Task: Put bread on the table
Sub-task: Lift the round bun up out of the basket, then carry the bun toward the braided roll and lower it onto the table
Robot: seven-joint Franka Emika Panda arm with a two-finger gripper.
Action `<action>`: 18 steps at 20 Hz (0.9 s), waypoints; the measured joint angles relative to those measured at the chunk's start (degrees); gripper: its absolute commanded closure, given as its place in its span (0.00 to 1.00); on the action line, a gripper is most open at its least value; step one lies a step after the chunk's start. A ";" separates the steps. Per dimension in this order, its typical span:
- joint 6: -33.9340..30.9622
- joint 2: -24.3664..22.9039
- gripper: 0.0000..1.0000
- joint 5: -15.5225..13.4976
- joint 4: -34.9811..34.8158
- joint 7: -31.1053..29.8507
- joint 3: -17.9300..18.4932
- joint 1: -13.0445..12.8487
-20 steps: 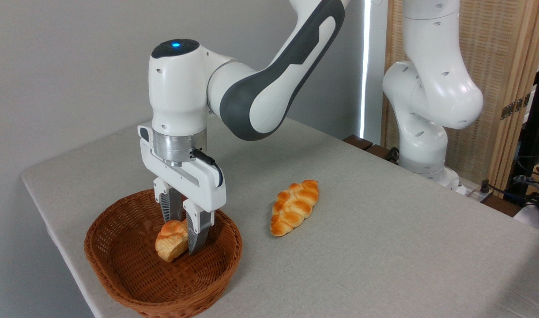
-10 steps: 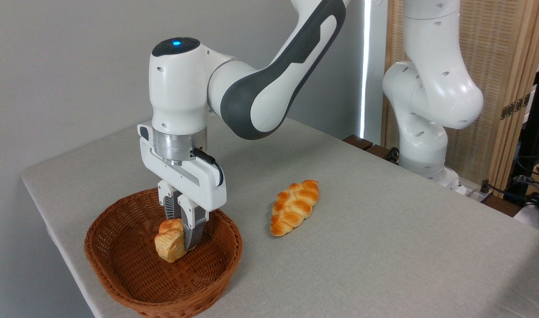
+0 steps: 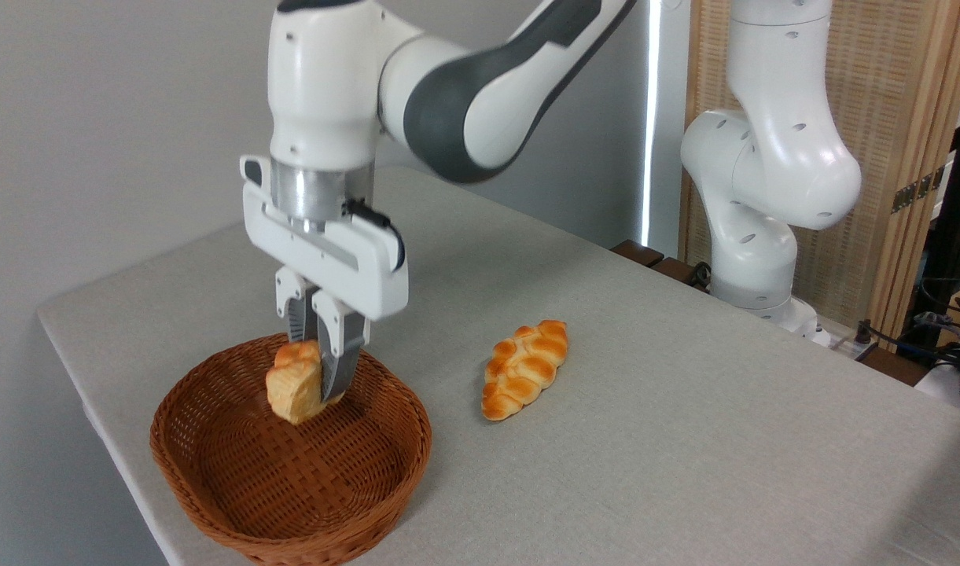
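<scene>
Small knotted bread (image 3: pixel 293 383), golden-orange crust, paler underside, tilted on edge, pinched between gripper (image 3: pixel 320 377) fingers, hanging above basket (image 3: pixel 212 472) floor. Grey-beige cloth table (image 3: pixel 645 440), flat, rounded corners.

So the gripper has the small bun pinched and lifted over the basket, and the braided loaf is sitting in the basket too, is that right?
One thing is wrong: the braided loaf is not in the basket. The camera view shows it lying on the table, to the right of the basket and apart from it. The rest holds: the gripper has the small bun pinched and lifted over the basket.
</scene>
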 measured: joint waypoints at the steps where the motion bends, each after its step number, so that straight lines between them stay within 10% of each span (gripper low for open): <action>1: -1.62 -1.12 0.79 0.00 0.20 0.00 0.16 0.05; 9: -13.49 -8.21 0.78 -0.03 -0.58 2.84 0.39 -0.58; 18: -14.51 -13.30 0.65 -0.06 -11.89 4.26 0.18 -8.47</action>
